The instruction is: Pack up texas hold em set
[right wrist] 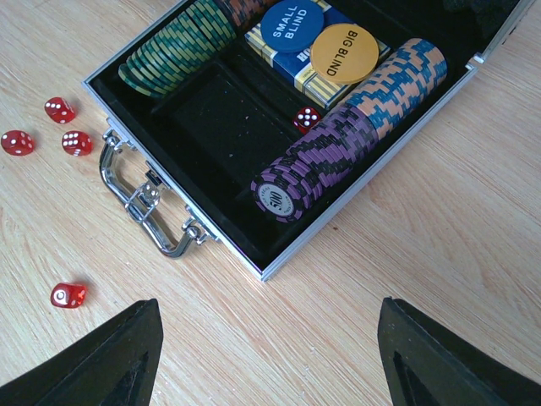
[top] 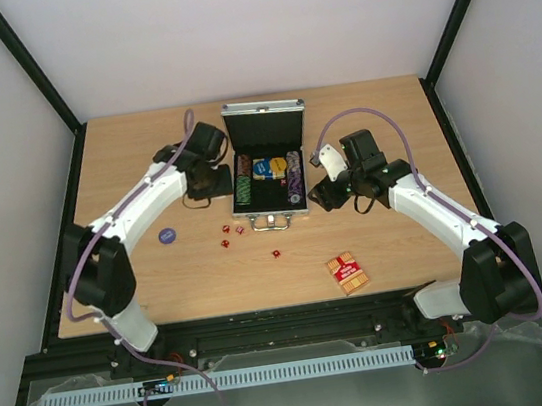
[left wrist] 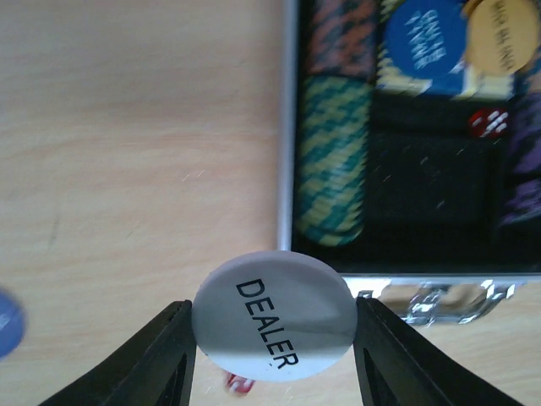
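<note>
**Two robot arms at an open poker case, the left one holding the dealer disc**

We see a wooden table (top: 222, 283) from above, with two white arms bolted at its near edge. An open silver case (top: 263, 125) sits toward the far side, its lid upright and its handle (right wrist: 144, 199) facing the arms. The left arm (top: 140, 206) reaches to the case's left side, and the right arm (top: 433, 205) to its right side.

The left gripper (left wrist: 275, 338) pinches a white disc (left wrist: 272, 317) marked DEALER by its edges, beside the case's near left corner. The right gripper (right wrist: 269, 326) hovers over bare wood by the near right corner. Its jaws are spread wide with nothing between them.

Inside the black lining, rows of chips lie on edge. We see a green row (right wrist: 173, 51) on the left, and a purple row (right wrist: 317, 161) and an orange-and-blue row (right wrist: 397, 76) on the right. Between them at the back, a blue disc (right wrist: 292, 25) marked SMALL BLIND and a yellow disc (right wrist: 344, 52) marked BIG BLIND rest on a striped box (right wrist: 283, 66). One red die (right wrist: 307, 118) lies in the middle compartment, just in front of the box.

On the table, a red card deck (top: 348, 273) lies near the right arm, well apart from the case. A loose blue disc (top: 167, 236) lies by the left arm. Three loose dice (right wrist: 59, 110) cluster left of the handle, and a fourth die (right wrist: 69, 294) lies alone, nearer the arms.
</note>
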